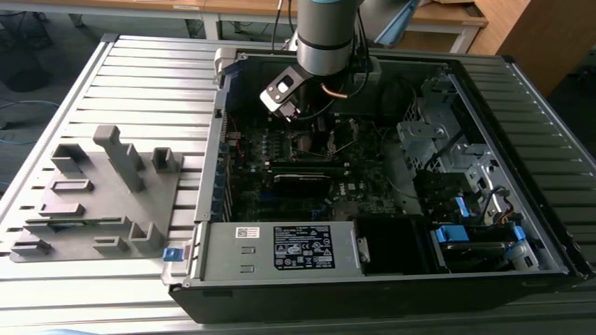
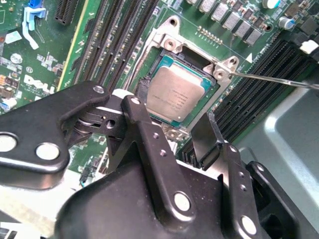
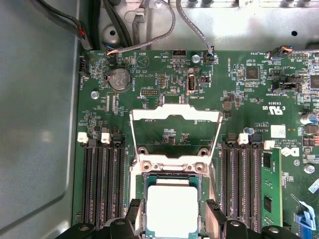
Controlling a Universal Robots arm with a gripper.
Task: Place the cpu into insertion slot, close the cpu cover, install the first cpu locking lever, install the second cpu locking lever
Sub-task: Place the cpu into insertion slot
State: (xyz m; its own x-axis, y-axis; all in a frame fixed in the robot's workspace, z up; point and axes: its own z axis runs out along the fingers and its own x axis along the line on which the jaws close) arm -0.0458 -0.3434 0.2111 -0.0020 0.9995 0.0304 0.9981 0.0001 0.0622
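The gripper (image 2: 176,105) hangs over the cpu (image 2: 175,94), which lies in the slot (image 2: 172,57). Its 2 fingers (image 2: 143,92) stand released, 1 at each side. The cover (image 3: 174,113) is open.

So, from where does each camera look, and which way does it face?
Exterior view: off the arm, raised, looking down into the open computer case on the table; the arm reaches down into it.
First wrist view: on the wrist, facing straight down at the motherboard; the open claw straddles the cpu.
Second wrist view: on the wrist, looking slantwise at the cpu; the claw in front.
Shared: both wrist views show the cpu in the insertion slot; the first also shows the cpu cover open.
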